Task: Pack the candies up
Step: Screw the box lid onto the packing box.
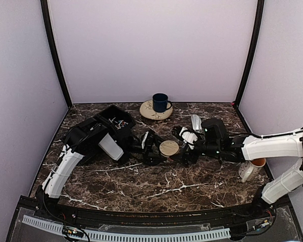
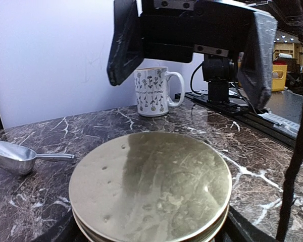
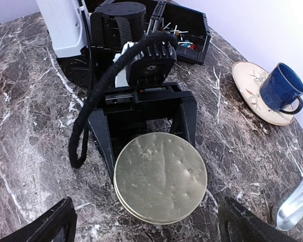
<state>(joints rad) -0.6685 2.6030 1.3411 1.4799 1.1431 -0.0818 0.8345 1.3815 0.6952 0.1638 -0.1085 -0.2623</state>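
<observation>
Candies (image 3: 179, 38): we saw them only in the black tray (image 3: 206, 30), at the back left of the marble table (image 1: 141, 189), in the 1 compartment the right wrist view showed. They were a loose heap with no common heading. The thin pale sticks lay flat and crossed each other at mixed slants, so their long axes ran several ways. The small red, blue and pale pieces among them were too tiny for us to read a shape or direction.

Gold-lidded jar (image 3: 160, 177): it sat upright mid-table, its lid a flat, dimpled brass-coloured disc facing up. The lid hid the jar body and whatever was inside.

Left gripper (image 3: 151, 151): its 2 fingers ran in under the lid, 1 on each side, and clasped the jar. The fingertips were hidden beneath the lid.

Right gripper (image 2: 188, 83): the jaws were spread wide and held nothing. It faced the left gripper from across the jar. Its fingers were cut off at the bottom corners of its own view.

Around it:
- A metal scoop (image 2: 15, 156) lay on the table near the jar.
- A blue mug (image 3: 280, 85) stood on a pale plate (image 3: 245, 80) at the back.
- A white printed mug (image 2: 151, 91) stood upright at the right edge, partly covered by the right arm in the top view.

The left arm blocked the rest of the tray, so we could not check its other compartments.
</observation>
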